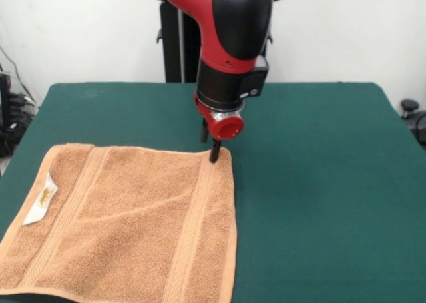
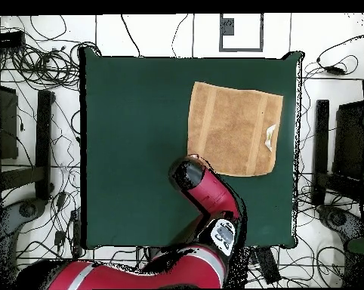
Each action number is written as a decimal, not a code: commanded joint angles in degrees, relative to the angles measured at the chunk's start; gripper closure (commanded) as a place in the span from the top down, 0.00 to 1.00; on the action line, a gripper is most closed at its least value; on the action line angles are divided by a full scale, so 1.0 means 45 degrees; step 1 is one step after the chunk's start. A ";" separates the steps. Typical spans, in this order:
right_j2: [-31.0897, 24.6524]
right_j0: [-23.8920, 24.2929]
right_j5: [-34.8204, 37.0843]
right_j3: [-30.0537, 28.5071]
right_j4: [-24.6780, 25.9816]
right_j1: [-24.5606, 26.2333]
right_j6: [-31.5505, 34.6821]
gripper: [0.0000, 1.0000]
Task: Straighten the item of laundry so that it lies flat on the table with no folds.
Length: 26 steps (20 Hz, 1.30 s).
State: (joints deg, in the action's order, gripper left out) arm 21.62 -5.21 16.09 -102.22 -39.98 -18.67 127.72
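Observation:
The light-brown terry towel lies spread out on the green table, at the near left in the front view. Its border bands and white tag face up, and only a faint crease runs across the middle. My gripper points down at the towel's far right corner. Its two dark fingers stand apart, and the nearer fingertip is at the towel's edge, with no cloth lifted. In the overhead view the towel lies at the table's upper right, and the arm's wrist hides the gripper.
The towel's near edge runs out of the bottom of the front view. The robot's black pedestal stands behind the table's far edge. Cables and stands surround the table on the floor.

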 commanded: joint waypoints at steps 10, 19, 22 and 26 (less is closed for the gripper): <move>-0.1002 -0.0519 0.0447 0.1012 -0.0748 0.0339 0.3420 0.00; -0.1372 -0.0155 -0.0220 0.0630 -0.0583 0.0058 0.2895 0.00; -0.1388 -0.0052 -0.0231 0.0704 -0.0536 0.0120 0.2795 0.00; -0.1470 0.0111 -0.0251 0.0668 -0.0487 0.0046 0.2666 0.00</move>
State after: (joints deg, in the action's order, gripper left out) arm 22.18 -5.42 17.21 -100.89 -40.08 -18.57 127.72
